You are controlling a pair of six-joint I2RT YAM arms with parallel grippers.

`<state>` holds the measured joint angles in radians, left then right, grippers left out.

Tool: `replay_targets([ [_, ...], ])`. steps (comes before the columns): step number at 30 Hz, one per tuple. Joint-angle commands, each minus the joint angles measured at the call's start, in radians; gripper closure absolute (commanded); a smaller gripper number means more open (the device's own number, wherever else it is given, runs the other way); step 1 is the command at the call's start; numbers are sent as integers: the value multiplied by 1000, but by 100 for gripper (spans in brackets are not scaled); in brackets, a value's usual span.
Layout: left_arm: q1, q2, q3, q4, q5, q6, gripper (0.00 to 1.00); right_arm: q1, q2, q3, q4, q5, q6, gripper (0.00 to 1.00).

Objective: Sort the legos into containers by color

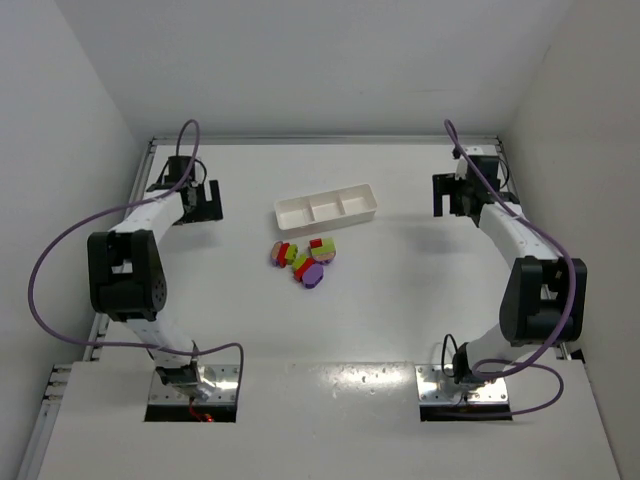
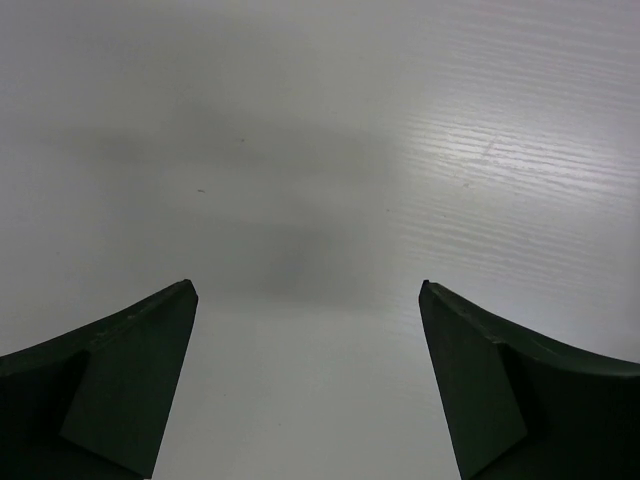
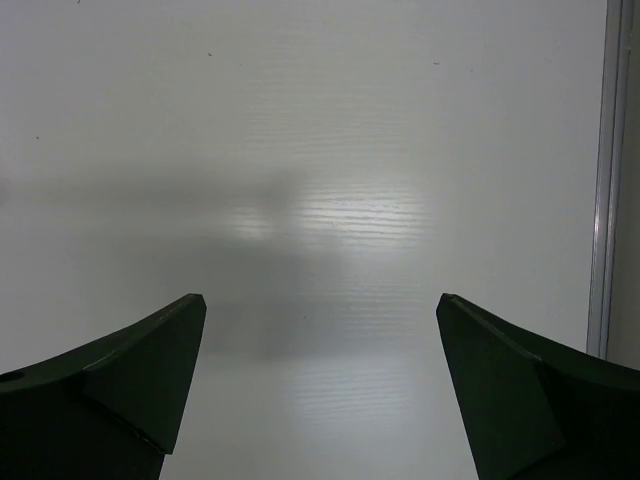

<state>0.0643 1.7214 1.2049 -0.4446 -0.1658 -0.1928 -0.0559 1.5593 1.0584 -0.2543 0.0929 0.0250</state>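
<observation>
Several small legos in red, yellow-green and purple lie in a cluster (image 1: 304,258) on the white table, just in front of the tray. The long white tray (image 1: 326,206) has three square compartments, all empty as far as I can see. My left gripper (image 1: 203,203) is open and empty at the far left, well away from the legos. My right gripper (image 1: 450,196) is open and empty at the far right. Both wrist views show only bare table between the open fingers (image 2: 130,385) (image 3: 140,385).
White walls enclose the table on three sides. A metal rail (image 3: 610,180) runs along the table's right edge, close to my right gripper. Purple cables loop from both arms.
</observation>
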Motion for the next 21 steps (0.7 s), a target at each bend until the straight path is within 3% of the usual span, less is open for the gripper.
replay_targets([
  [1,-8,-98,1,37,128,68,0,-2,-18,-11,1,-21,-28,1],
  [3,-8,-132,-21,47,227,114,0,7,-27,-20,1,-68,-52,4],
  [4,-8,-173,-43,47,371,181,0,7,-39,-29,-13,-88,-80,6],
  [7,-33,-233,-82,21,588,341,0,16,-60,-29,-59,-212,-140,6],
  [9,-73,-243,-93,-32,630,418,0,16,-61,-29,-95,-287,-164,8],
  [12,-173,-276,-157,-153,724,608,9,27,-70,-29,-128,-361,-213,11],
  [17,-331,-400,-300,-154,744,803,10,48,-81,-38,-140,-380,-223,12],
  [21,-420,-410,-326,-124,724,900,13,57,-81,-38,-140,-380,-223,12],
])
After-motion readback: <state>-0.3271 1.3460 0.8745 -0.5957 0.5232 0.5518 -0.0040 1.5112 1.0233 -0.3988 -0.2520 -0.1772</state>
